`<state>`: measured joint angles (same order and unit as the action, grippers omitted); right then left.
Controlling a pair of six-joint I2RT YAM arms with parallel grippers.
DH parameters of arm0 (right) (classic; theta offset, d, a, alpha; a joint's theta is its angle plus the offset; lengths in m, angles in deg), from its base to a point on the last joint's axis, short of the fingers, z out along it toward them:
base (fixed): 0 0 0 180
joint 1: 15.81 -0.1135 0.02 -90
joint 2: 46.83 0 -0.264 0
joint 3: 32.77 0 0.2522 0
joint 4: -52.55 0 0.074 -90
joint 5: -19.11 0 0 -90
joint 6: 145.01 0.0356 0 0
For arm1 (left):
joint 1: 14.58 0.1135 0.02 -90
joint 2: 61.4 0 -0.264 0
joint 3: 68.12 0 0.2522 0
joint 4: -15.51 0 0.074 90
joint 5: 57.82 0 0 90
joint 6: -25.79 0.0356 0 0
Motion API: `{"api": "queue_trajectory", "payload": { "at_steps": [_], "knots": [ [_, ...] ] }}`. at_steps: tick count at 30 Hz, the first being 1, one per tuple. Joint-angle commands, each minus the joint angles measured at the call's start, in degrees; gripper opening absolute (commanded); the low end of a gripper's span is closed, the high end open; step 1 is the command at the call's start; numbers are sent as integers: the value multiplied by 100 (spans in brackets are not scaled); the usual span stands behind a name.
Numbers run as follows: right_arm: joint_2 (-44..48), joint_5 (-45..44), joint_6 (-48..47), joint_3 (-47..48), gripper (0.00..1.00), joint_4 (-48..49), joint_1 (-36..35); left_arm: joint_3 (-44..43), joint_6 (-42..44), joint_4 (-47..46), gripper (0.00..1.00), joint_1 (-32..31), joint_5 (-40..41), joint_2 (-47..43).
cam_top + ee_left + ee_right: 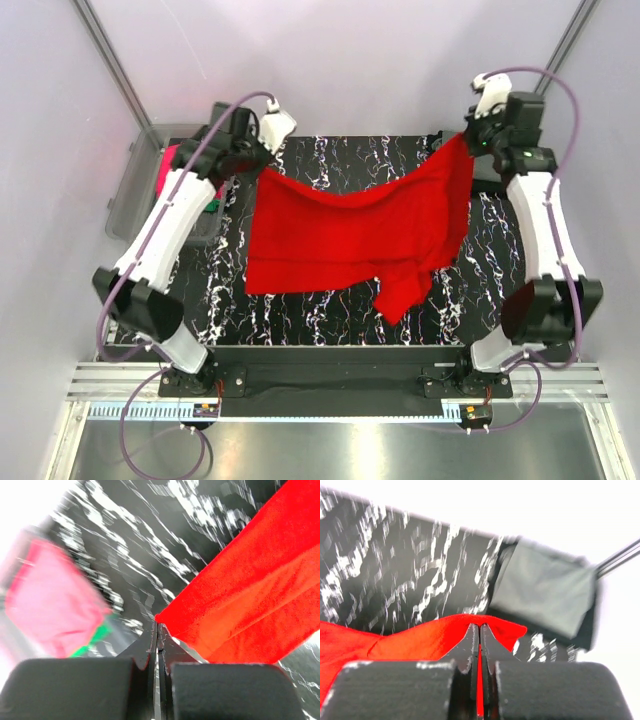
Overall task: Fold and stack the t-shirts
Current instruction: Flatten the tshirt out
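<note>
A bright red t-shirt (350,235) hangs spread between both arms above the black marbled table (300,320), its lower part and one sleeve resting on the top. My left gripper (262,165) is shut on the shirt's far-left corner. In the left wrist view the red cloth (250,580) runs off from the closed gripper (158,625) to the right. My right gripper (468,140) is shut on the far-right corner, and red cloth (410,640) shows pinched between its closed jaws (480,626). A folded grey t-shirt (545,595) lies on the table beyond the right gripper.
A clear plastic bin (135,195) stands on the table's far-left corner, behind the left arm. It holds a magenta-pink t-shirt (50,600) and a green one (95,637). Walls close in the far side and both flanks.
</note>
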<state>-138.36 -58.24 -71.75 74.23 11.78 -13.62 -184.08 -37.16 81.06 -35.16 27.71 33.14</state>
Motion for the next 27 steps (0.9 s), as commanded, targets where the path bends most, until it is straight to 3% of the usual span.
{"api": "queue_trajectory", "payload": {
  "at_steps": [1,11,18,27],
  "knots": [
    [837,-244,12,486,0,108,-18,-406,187,-125,0,-16,385,-383],
    [2471,-939,56,555,0,-479,-18,-705,161,-353,0,-25,429,-1612],
    [3342,-588,-278,1092,0,-1114,-18,-943,398,-486,0,-280,429,-2387],
    [4002,-833,-647,1759,0,-1184,-18,-1461,258,-433,0,-175,-114,-2968]
  ]
}}
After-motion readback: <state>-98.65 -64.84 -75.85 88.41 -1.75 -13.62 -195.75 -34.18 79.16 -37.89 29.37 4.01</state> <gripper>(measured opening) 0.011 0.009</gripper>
